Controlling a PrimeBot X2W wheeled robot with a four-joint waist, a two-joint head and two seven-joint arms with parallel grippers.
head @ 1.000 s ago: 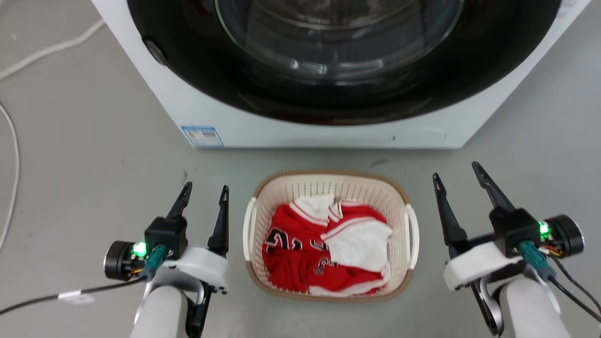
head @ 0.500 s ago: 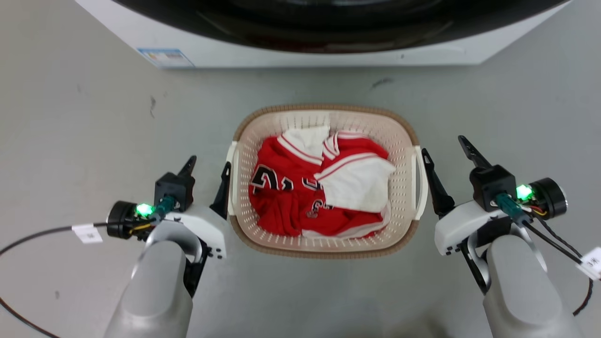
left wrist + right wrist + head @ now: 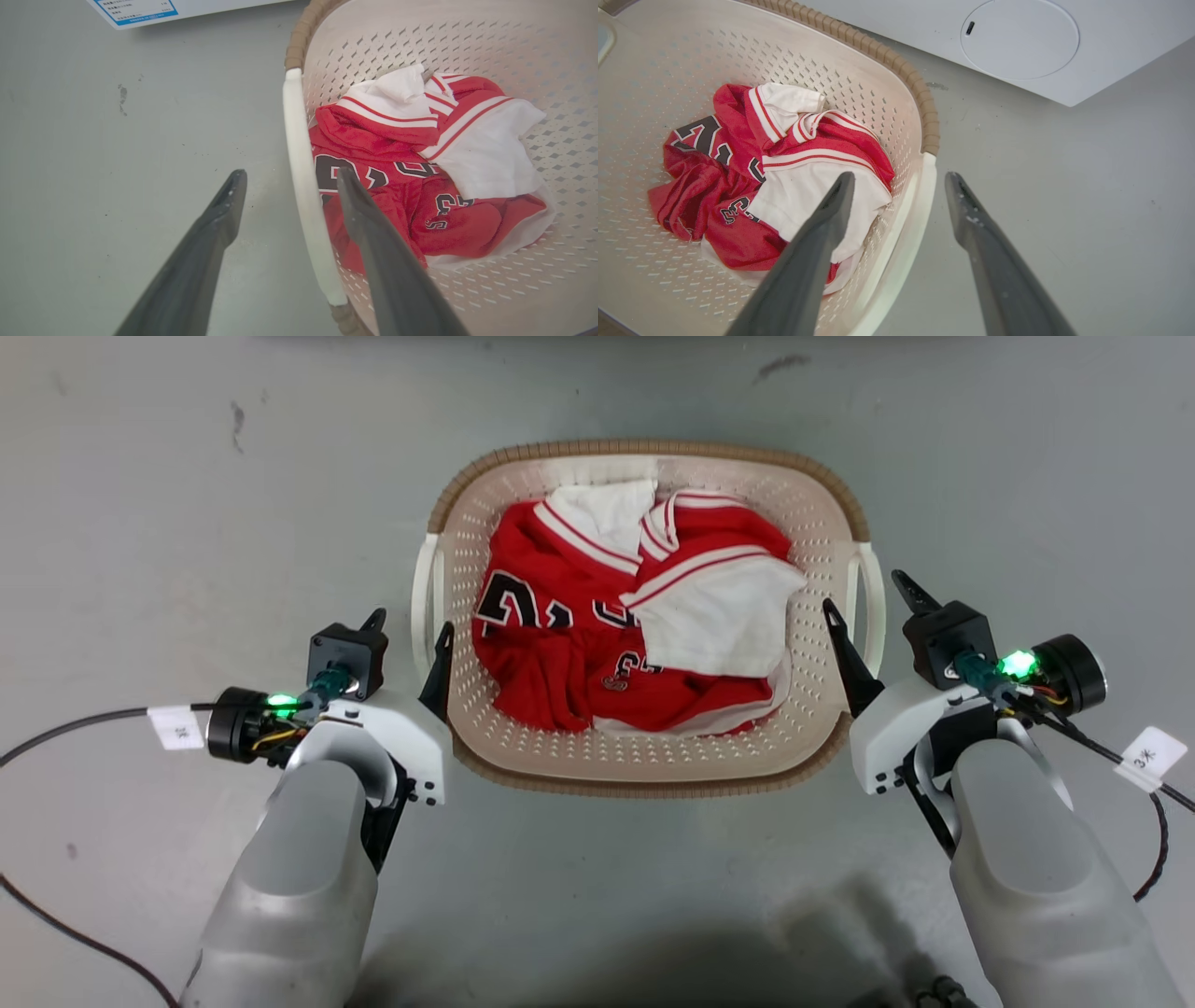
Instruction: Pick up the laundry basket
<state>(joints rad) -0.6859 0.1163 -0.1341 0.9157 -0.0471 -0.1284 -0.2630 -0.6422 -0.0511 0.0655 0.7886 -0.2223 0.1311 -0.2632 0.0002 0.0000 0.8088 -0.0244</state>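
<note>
You have the laundry basket point(image 3: 644, 447) on the floor point(image 3: 187, 476) toward 12 o'clock in the head view, with a red-and-white jersey point(image 3: 560, 644) crumpled inside. At its 9 o'clock side, the left gripper point(image 3: 412, 621) has its fingers spread astride the left handle point(image 3: 425, 588), one finger inside the wall and one outside. At 3 o'clock, the right gripper point(image 3: 862, 590) straddles the right handle point(image 3: 876, 607) the same way.

Spread wide: left tool point(image 3: 413, 621) and right tool point(image 3: 862, 590)
</note>
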